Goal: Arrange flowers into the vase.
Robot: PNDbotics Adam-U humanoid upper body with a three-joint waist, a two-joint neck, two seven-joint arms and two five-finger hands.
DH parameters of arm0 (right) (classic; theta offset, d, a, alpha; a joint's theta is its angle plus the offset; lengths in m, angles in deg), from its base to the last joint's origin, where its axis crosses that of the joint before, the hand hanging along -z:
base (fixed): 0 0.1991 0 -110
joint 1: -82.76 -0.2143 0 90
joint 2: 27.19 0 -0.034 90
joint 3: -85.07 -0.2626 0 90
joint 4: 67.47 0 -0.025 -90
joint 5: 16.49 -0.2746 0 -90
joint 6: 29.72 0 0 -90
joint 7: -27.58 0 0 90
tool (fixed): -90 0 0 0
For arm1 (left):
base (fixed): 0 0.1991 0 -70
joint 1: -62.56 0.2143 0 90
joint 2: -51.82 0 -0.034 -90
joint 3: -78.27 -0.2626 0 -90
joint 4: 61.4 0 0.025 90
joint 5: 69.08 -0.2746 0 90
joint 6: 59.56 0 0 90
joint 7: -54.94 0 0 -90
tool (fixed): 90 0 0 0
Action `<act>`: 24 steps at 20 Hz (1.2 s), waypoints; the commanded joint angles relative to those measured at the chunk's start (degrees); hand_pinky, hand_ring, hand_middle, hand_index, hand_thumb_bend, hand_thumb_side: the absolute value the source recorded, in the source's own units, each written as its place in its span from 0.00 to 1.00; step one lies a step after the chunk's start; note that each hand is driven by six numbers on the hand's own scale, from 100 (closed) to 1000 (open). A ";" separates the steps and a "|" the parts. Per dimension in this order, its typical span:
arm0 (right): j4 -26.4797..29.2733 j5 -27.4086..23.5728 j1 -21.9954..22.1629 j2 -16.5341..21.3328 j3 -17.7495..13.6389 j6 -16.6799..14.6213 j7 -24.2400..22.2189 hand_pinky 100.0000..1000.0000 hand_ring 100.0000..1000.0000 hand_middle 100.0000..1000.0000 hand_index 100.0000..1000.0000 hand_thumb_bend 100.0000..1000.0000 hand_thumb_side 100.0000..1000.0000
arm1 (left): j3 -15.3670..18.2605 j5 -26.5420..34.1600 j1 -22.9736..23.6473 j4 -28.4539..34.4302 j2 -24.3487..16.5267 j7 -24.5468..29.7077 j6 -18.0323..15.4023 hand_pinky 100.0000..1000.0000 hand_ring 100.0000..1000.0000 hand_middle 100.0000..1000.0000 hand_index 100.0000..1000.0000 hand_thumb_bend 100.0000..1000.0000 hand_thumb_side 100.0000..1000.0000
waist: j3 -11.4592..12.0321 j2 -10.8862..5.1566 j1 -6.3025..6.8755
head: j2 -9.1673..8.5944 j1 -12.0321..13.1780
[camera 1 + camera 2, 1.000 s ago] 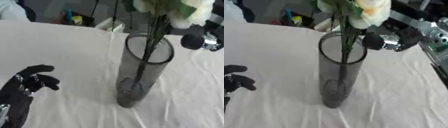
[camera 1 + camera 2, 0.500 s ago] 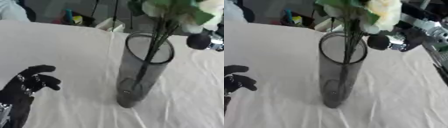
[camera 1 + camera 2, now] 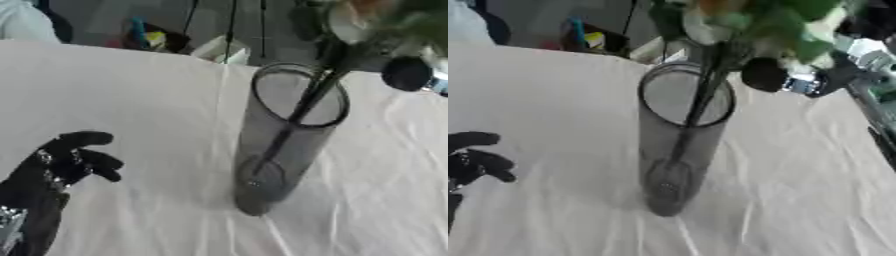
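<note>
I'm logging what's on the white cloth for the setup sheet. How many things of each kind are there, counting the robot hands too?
Vase: 1
Flower bunch, stems in the vase: 1; blooms too blurred to count
Robot hands: 2, left robot hand over the cloth, right robot hand beside the stems
Total: 4

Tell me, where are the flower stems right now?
The flower stems stand inside the tall grey vase, centre-right in the left eye view on the white tablecloth, leaning toward the rim's right side.
</note>
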 commanded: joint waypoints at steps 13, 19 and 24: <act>-0.13 1.10 -1.12 2.34 -1.00 -0.64 -0.18 0.64 0.56 0.50 0.69 0.57 1.00 | -0.37 -0.24 -0.62 1.04 -0.08 0.89 0.00 0.53 0.61 0.73 0.83 0.01 1.00 | 0.31 -0.74 0.09 | -0.41 0.06; 0.07 0.74 -1.31 2.11 -1.91 -0.42 1.37 0.64 0.54 0.48 0.54 0.54 1.00 | -0.42 -0.38 -0.57 1.04 -0.02 1.13 0.25 0.53 0.61 0.73 0.83 0.01 1.00 | 0.13 -0.71 -0.01 | -0.49 0.10; 0.22 1.67 -1.28 2.30 -2.59 0.04 3.65 0.63 0.54 0.51 0.36 0.54 1.00 | -0.38 -0.44 -0.53 1.04 -0.04 1.23 0.28 0.53 0.62 0.73 0.83 0.01 1.00 | 0.03 -0.72 0.04 | -0.51 0.18</act>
